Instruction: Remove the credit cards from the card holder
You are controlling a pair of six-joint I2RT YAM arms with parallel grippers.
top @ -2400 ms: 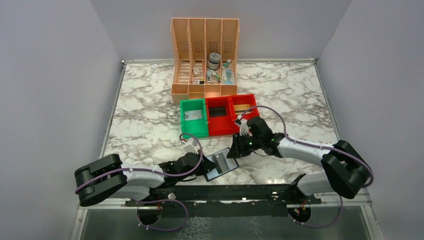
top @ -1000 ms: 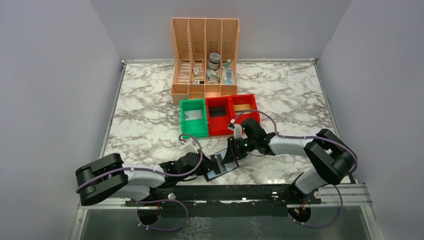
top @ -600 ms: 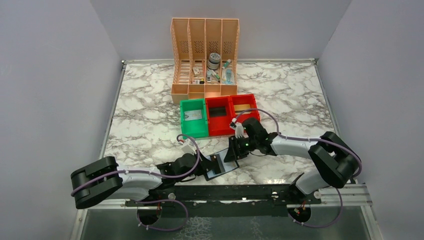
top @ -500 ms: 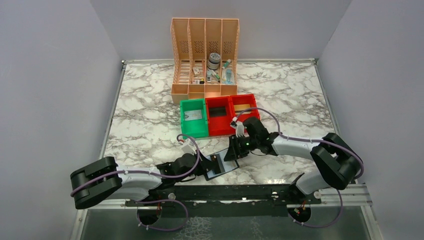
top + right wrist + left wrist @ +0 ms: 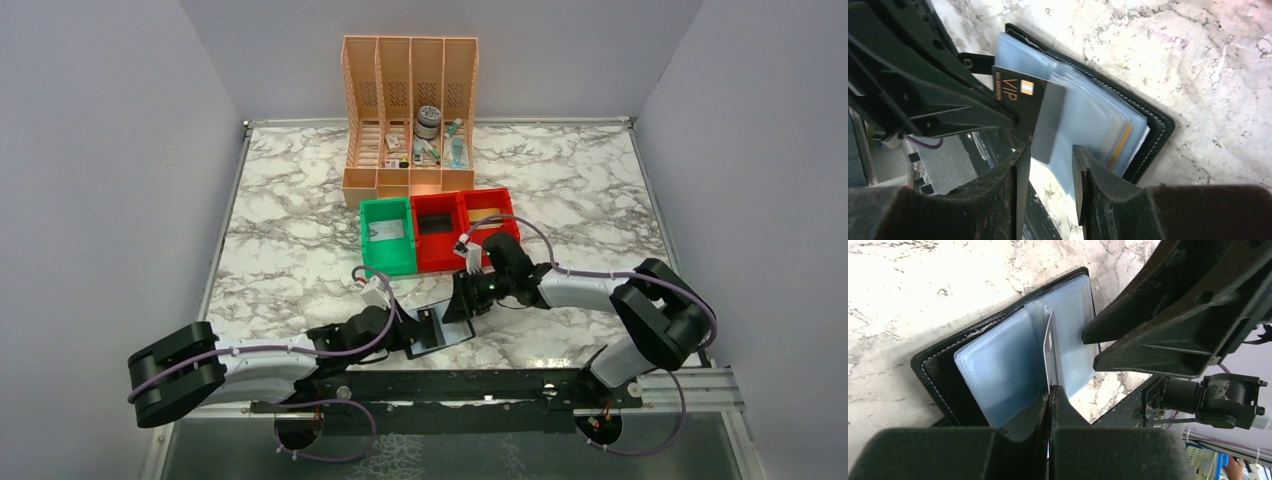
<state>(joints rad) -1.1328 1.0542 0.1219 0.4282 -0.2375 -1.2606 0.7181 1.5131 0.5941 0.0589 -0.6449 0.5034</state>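
Card holder: the card holder (image 5: 440, 330) lies open and flat on the table (image 5: 290, 230) near the front edge, between my two grippers. Its pale blue lining and plastic pockets face up.
Left gripper: the left gripper (image 5: 1049, 390) is clamped tight on the top end of the dark card (image 5: 1018, 97).
Dark card: it's marked VIP and sits roughly half out of its clear sleeve (image 5: 1083, 115), with the lower end tucked in the plastic.
Right gripper: the right gripper (image 5: 1048, 150) has its jaws apart and is gripping nothing. It hovers just over the sleeve, one finger to either side of the card's buried end.
Done so far: I judge this card mid-extraction. The green bin (image 5: 370, 255) and the red bins (image 5: 440, 262) each hold something flat, possibly cards, but I can't confirm that from here.
Left to do: I need to slide the dark card fully free. A tan card (image 5: 1120, 142) shows edge-on deeper in the pockets, so there's at least one more to pull.
Surface: it's white marble with grey veining and looks smooth. I reckon a thin card dropped flat on it would be awkward to lift again.
Room: plain grey walls close in three sides. A peach organiser (image 5: 410, 110) stands at the back with small jars and tubes in it, and the bins sit just in front of it.
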